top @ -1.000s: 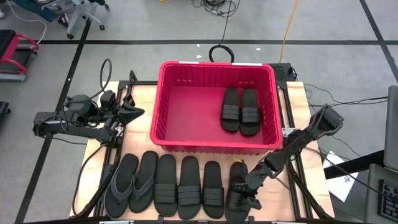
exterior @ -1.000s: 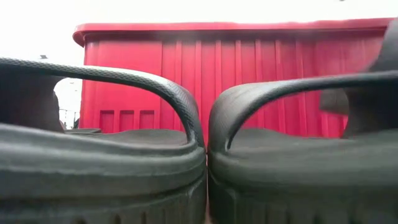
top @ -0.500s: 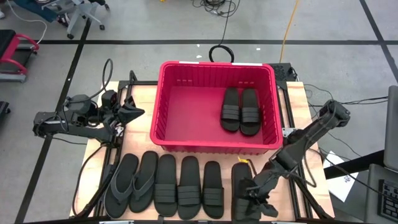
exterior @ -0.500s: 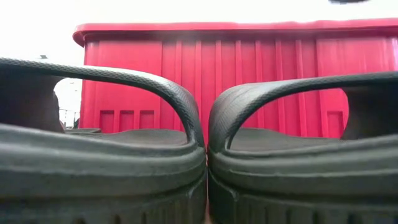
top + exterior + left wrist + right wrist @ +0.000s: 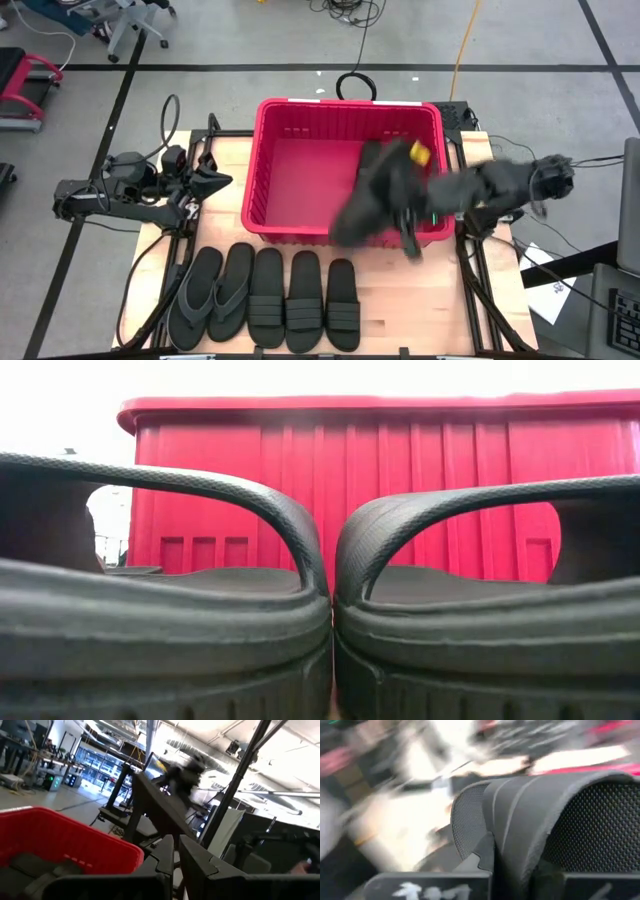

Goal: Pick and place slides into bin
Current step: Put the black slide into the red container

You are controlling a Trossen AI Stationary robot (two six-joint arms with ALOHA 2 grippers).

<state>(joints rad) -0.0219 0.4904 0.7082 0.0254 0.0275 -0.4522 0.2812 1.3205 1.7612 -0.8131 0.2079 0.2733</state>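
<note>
1. Right gripper (image 5: pixel 408 222) sits over the near right part of the bin (image 5: pixel 300 232), fingers clamped on a slide (image 5: pixel 362 208); the whole arm is a smear in the high view, so the exact spot of the grip is hard to make out.
2. Right wrist view confirms the hold: the ribbed strap (image 5: pixel 540 815) fills the picture, pinched between the fingers, everything behind it blurred.
3. That carried slide hangs over the bin's near wall, hiding most of what lies inside at the right; only a dark patch shows there, too blurred to count.
4. Five slides (image 5: pixel 268 298) lie in a row on the worktop (image 5: pixel 420 300) in front of the bin: two thong-strap ones at the left, three band-strap ones beside them.
5. Low view: two of them side by side, touching, blocking only the lower part of the bin's red wall.
6. Left gripper (image 5: pixel 212 180) waits beside the bin's left wall, fingers closed to a narrow slit, nothing between them.
</note>
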